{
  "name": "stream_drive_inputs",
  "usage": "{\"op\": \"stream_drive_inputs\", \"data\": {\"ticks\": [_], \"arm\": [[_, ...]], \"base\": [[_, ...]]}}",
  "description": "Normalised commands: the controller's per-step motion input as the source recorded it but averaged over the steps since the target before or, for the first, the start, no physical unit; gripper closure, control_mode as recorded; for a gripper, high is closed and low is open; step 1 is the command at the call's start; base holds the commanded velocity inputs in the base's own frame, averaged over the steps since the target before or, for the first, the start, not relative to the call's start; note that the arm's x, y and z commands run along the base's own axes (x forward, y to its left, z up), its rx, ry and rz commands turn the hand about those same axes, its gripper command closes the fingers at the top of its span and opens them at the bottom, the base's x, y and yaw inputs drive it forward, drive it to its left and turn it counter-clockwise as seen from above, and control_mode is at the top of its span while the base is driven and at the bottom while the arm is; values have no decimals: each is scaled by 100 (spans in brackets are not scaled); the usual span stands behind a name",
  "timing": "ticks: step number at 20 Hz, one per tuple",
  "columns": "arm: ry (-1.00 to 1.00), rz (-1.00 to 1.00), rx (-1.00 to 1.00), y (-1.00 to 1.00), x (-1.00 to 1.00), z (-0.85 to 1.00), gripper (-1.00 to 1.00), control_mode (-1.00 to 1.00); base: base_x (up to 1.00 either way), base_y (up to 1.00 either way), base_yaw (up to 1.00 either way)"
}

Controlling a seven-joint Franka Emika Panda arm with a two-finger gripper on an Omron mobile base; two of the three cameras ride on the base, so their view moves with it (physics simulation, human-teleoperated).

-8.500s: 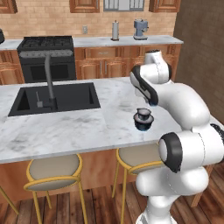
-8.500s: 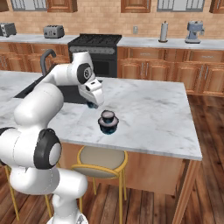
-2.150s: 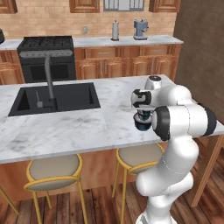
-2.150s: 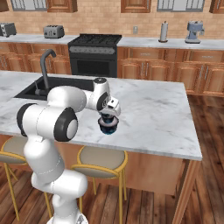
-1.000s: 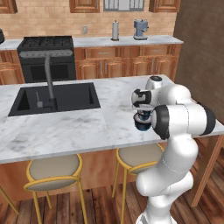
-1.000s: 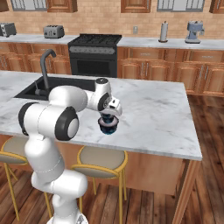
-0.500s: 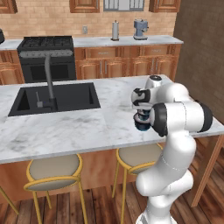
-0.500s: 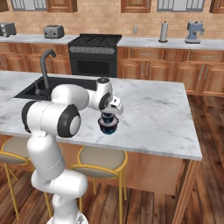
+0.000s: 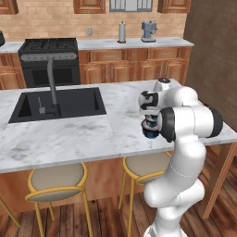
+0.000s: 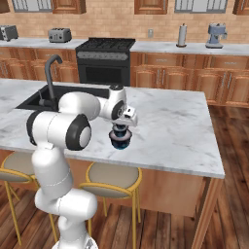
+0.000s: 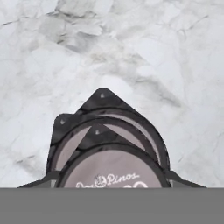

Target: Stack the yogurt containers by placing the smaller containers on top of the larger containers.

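Barely anything has shifted since half a second ago, the arm sits in pretty much the same pose over the stack, though the fingers look to have eased apart a touch. Eight-odd seconds back the hand was well off to the side of the cups, so it has come in over them since

Now: the pincer (image 10: 121, 127) points straight down at the stack, and honestly I cannot tell from these shots whether it's spread or pinching the top cup, the white hand covers the fingers in both base views

Right under the pincer is a small cup (image 11: 111, 168) with a pale pinkish lid with script lettering on it, and it sits on top of another round pale-lidded container (image 11: 70, 140) directly below. From the right base view the whole thing reads as a short dark pile, with the big navy tub (image 10: 119, 141) at the bottom, resting on the marble worktop (image 10: 170, 131). Same pile shows in the left base view just beneath the hand (image 9: 149, 126)

Further out from the pincer: the black sink (image 9: 60, 104) with its dark faucet (image 9: 52, 88) is well off to one side on the same worktop, and two yellow-framed stools (image 10: 111, 180) stand below the near edge
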Motion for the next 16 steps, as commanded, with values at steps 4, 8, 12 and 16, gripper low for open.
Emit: {"op": "stream_drive_inputs", "data": {"ticks": [4, 8, 12, 16], "arm": [[0, 1, 0, -8, -32, 3, -100, -100], [0, 4, 0, 14, -31, 32, -100, -100], [0, 5, 0, 35, -3, 39, -100, -100], [0, 4, 0, 32, -34, 51, -100, -100]], "base": [[0, 0, 0], [0, 0, 0], [0, 0, 0], [0, 0, 0]]}}
